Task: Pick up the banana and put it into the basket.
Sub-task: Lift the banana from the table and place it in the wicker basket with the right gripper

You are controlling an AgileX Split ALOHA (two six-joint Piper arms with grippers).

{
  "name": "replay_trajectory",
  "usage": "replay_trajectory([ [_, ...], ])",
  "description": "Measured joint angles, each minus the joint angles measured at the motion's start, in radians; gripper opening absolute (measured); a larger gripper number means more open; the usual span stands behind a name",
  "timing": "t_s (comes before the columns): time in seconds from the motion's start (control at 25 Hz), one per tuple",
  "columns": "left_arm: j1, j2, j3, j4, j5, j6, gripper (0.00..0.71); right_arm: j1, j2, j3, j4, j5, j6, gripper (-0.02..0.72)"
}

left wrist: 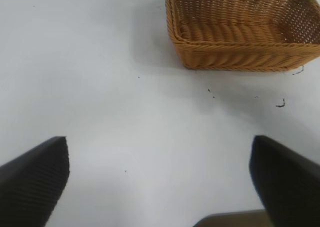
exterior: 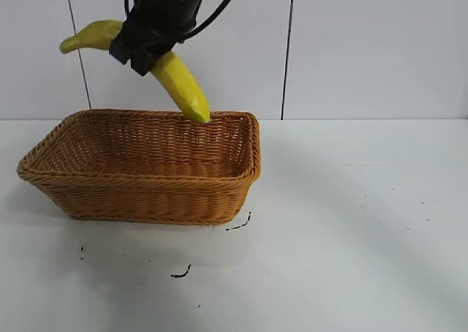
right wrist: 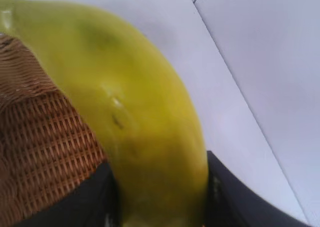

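Note:
My right gripper [exterior: 143, 48] is shut on the yellow banana [exterior: 183, 87] around its middle and holds it in the air over the back of the wicker basket [exterior: 146, 197]. The banana's lower tip hangs just above the basket's far rim and its greenish stem points up to the left. In the right wrist view the banana [right wrist: 140, 117] fills the space between the black jaws of the gripper [right wrist: 160, 199], with the basket's weave [right wrist: 45, 137] beneath. My left gripper [left wrist: 159, 147] is open and empty over bare table, far from the basket [left wrist: 240, 52].
The basket stands on a white table [exterior: 351, 237] at the left of the exterior view. Small dark marks [exterior: 181, 273] lie on the table in front of it. A white panelled wall [exterior: 365, 47] stands behind.

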Motion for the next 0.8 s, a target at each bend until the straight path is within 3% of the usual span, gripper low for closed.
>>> replay_trajectory([
  [0.24,0.0,0.0,0.0,0.0,0.0,0.0,0.695,0.002,0.104,0.0,-0.057,-0.07,-0.001,0.318],
  [0.64,0.0,0.0,0.0,0.0,0.0,0.0,0.695,0.002,0.149,0.0,-0.025,-0.088,-0.003,0.32],
  [0.68,0.0,0.0,0.0,0.0,0.0,0.0,0.695,0.002,0.149,0.0,-0.019,-0.088,-0.003,0.347],
  [0.8,0.0,0.0,0.0,0.0,0.0,0.0,0.695,0.002,0.149,-0.001,-0.017,-0.091,-0.003,0.558],
])
